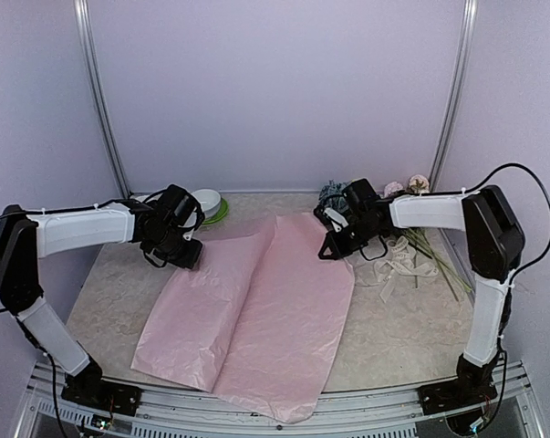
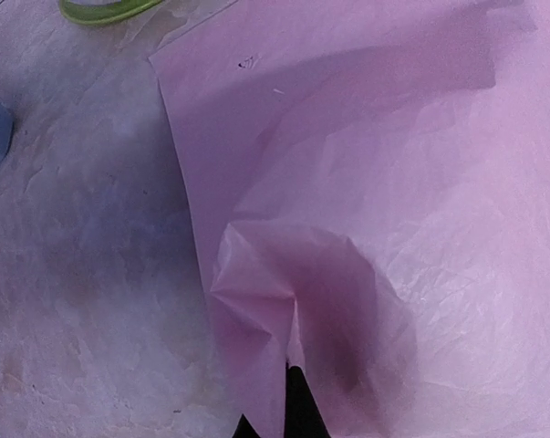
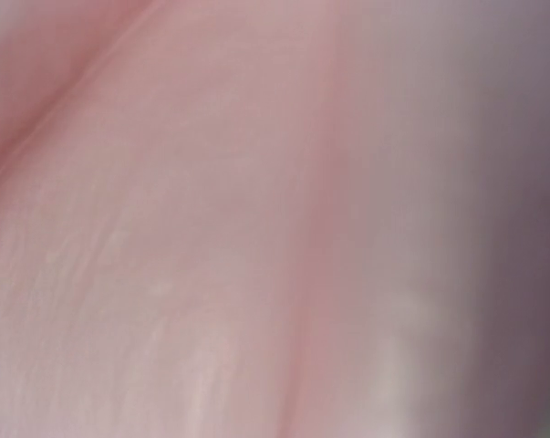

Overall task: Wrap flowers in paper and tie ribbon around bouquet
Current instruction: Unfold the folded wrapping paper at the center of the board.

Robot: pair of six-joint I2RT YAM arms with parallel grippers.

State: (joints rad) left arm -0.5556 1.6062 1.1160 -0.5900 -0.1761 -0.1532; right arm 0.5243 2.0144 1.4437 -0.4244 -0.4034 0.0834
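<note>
place: robot test booth, lab sort | walls: plain pale panels (image 1: 275, 91) closed round me on three sides | frame: metal posts (image 1: 99, 100) stood in the corners | base: I was bolted to an aluminium rail (image 1: 375, 406) (near edge) by a marble-patterned tabletop (image 1: 393, 328)

Bare bench (image 1: 110, 306) lies open at 8 and 4 o'clock, either side of the paper (image 1: 256, 319), which covers the middle from 12 to 6. A white bowl (image 1: 208, 200) blocks 11 o'clock — ribbon (image 1: 400, 265) and flowers (image 1: 419, 183) clutter 2 to 3 o'clock.

No legible text, label or number anywhere
</note>
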